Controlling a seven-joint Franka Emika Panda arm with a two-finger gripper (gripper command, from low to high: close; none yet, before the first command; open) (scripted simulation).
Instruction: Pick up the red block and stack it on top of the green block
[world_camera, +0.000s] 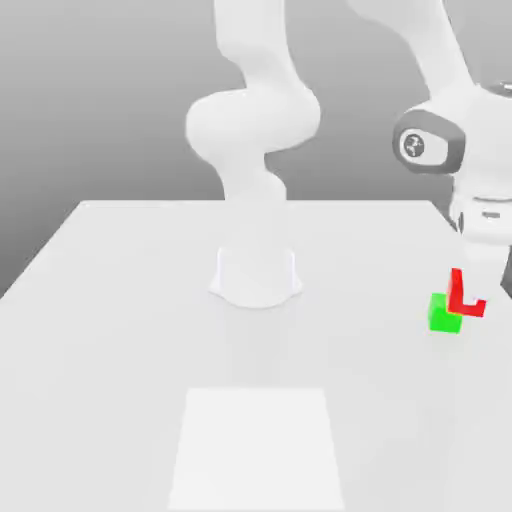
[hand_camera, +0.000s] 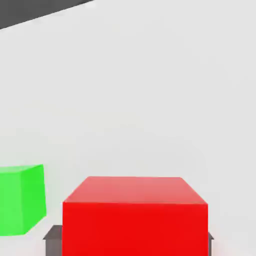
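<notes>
The red block (world_camera: 457, 292) sits at the exterior view's right, between the fingers of my gripper (world_camera: 470, 296), and a white finger covers part of it. In the hand view the red block (hand_camera: 135, 215) is close, with dark fingertip pads (hand_camera: 52, 241) pressed against both of its sides. The gripper is shut on it. The green block (world_camera: 445, 314) rests on the white table (world_camera: 150, 300) right beside the red one, on the exterior view's left of it and partly behind it. The green block (hand_camera: 20, 200) also appears in the hand view, apart from the fingers.
The arm's white base (world_camera: 256, 275) stands mid-table, towards the back. A faint lighter rectangle (world_camera: 257, 450) marks the table surface at the front. The table's right edge runs just behind the gripper.
</notes>
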